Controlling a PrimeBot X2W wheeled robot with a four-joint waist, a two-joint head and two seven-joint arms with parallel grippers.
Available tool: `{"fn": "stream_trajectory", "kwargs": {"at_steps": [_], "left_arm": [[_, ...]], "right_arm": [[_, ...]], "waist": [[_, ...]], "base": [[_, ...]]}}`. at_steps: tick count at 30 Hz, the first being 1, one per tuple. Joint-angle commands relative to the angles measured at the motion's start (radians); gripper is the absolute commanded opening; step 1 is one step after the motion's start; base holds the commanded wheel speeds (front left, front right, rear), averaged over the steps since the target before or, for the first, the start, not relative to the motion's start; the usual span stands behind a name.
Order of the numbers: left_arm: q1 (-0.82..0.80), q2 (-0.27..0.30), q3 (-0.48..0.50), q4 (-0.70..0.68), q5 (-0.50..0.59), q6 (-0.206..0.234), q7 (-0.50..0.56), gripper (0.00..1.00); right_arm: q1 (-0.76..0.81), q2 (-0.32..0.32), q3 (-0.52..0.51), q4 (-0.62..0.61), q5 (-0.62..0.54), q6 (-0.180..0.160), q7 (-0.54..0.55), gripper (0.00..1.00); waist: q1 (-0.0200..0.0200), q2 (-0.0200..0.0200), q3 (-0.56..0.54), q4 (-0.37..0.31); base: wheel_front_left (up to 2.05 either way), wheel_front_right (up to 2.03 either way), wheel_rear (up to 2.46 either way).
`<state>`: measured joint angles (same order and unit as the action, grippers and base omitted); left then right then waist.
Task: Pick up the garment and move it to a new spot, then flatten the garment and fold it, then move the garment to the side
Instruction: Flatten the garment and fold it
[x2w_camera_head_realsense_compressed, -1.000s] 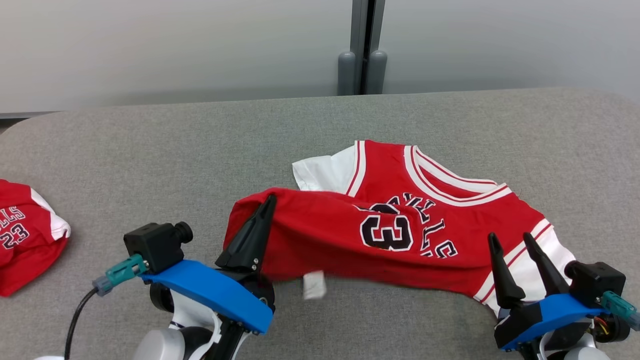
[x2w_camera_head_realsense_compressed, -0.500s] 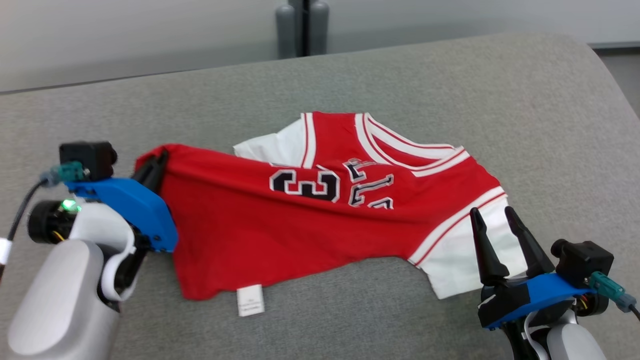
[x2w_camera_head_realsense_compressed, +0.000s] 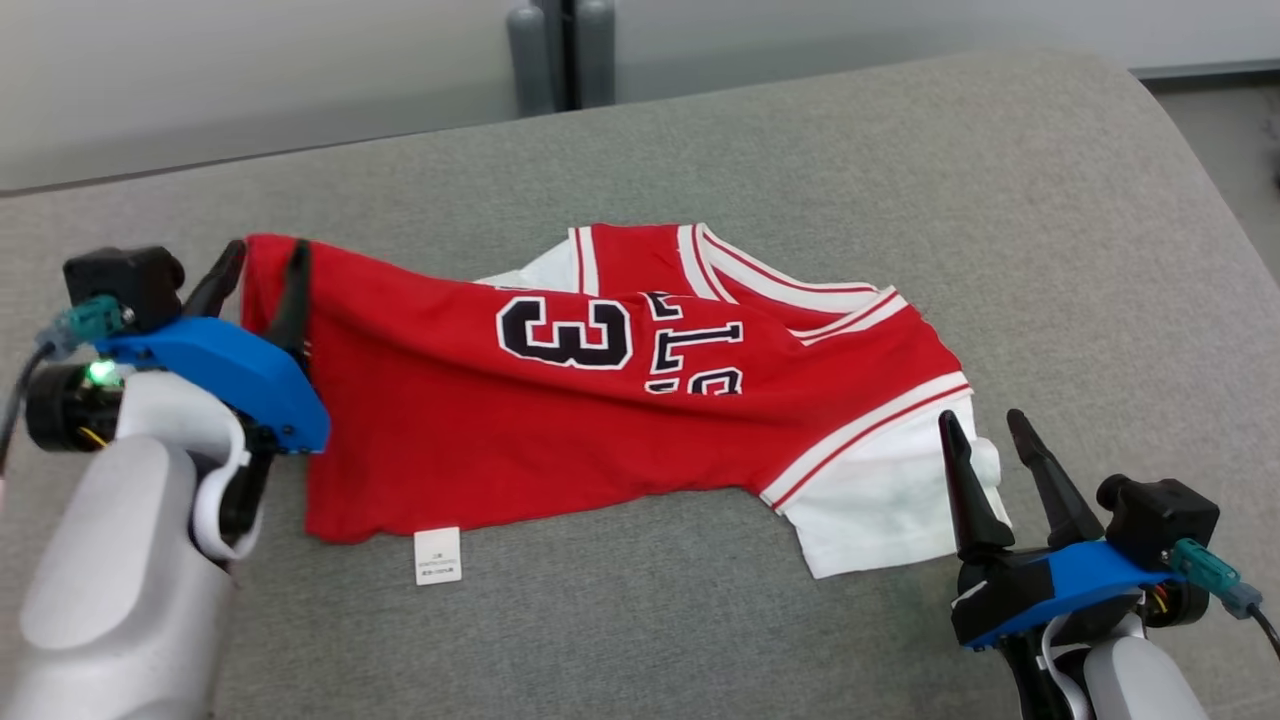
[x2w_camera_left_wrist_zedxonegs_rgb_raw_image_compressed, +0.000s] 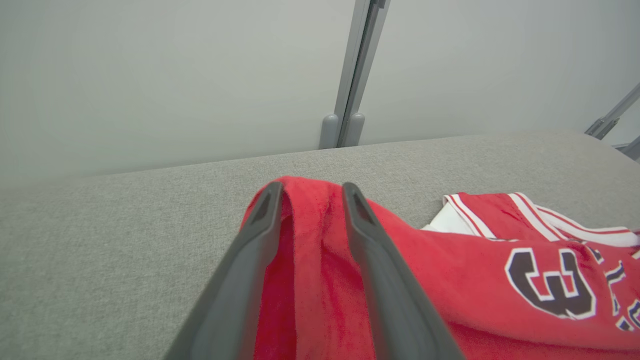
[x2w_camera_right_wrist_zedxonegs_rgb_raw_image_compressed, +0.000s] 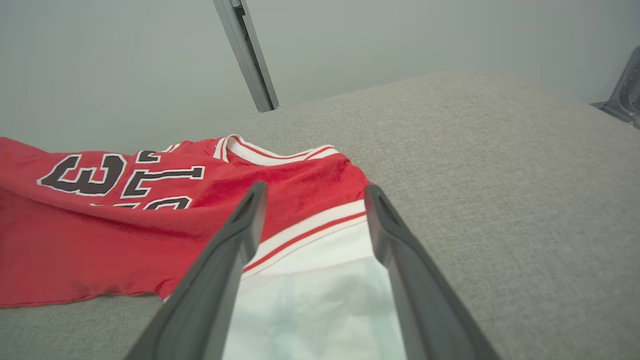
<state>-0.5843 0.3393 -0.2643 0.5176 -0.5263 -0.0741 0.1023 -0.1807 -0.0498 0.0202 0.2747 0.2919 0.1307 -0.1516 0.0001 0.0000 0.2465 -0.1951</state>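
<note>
well, the red jersey (x2w_camera_head_realsense_compressed: 560, 420) lies sideways on the grey padded bench (x2w_camera_head_realsense_compressed: 1000, 200), with its hem toward the robot's left and its striped collar (x2w_camera_head_realsense_compressed: 780, 285) toward the right. the chest is rumpled, so a black number 3 (x2w_camera_head_realsense_compressed: 565, 333) and part of the lettering sit on a fold. a small white label (x2w_camera_head_realsense_compressed: 437, 555) lies on the bench just at the near hem corner.

the left hand (x2w_camera_head_realsense_compressed: 268, 250) is at the far hem corner. its two dark fingers (x2w_camera_left_wrist_zedxonegs_rgb_raw_image_compressed: 250, 260) are spread apart, and a ridge of red cloth rises between them. i cannot tell whether the cloth presses on either finger.

the right hand (x2w_camera_head_realsense_compressed: 980, 420) is at the near right, with its fingers also spread wide and nothing pinched. its fingertips are over the edge of the white sleeve (x2w_camera_head_realsense_compressed: 880, 510), which lies flat on the bench below a white and red band. a second white sleeve (x2w_camera_head_realsense_compressed: 535, 275) peeks out behind the fold, near the collar. beyond the far edge of the bench, two grey posts (x2w_camera_head_realsense_compressed: 560, 40) stand against a pale wall.
</note>
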Motion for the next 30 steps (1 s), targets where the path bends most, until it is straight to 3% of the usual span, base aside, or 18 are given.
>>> {"fn": "stream_trajectory", "kwargs": {"at_steps": [1, 14, 22, 30], "left_arm": [[0.026, -0.012, 0.009, 0.011, -0.007, 0.002, -0.028, 1.00], [0.255, -0.154, 0.012, -0.024, -0.036, 0.001, -0.332, 1.00], [0.414, -0.168, 0.031, -0.111, 0.040, 0.040, -0.368, 1.00], [0.522, -0.146, 0.072, -0.199, 0.075, 0.071, -0.368, 1.00]], "right_arm": [[-0.006, -0.001, -0.009, -0.002, -0.009, 0.000, 0.000, 1.00], [0.072, -0.002, -0.081, -0.085, -0.091, 0.000, 0.084, 1.00], [0.123, -0.002, -0.122, -0.116, -0.104, 0.000, 0.114, 1.00], [0.167, -0.001, -0.168, -0.113, -0.111, 0.000, 0.128, 1.00]], "waist": [[-0.0001, 0.0000, -0.011, 0.012], [-0.0001, 0.0000, -0.158, 0.123], [-0.0001, 0.0000, -0.213, 0.161], [-0.0001, 0.0000, -0.245, 0.159]], "base": [[0.00, 0.00, 0.00], [0.00, 0.00, 0.00], [0.00, 0.00, 0.00], [0.00, 0.00, 0.00]]}}
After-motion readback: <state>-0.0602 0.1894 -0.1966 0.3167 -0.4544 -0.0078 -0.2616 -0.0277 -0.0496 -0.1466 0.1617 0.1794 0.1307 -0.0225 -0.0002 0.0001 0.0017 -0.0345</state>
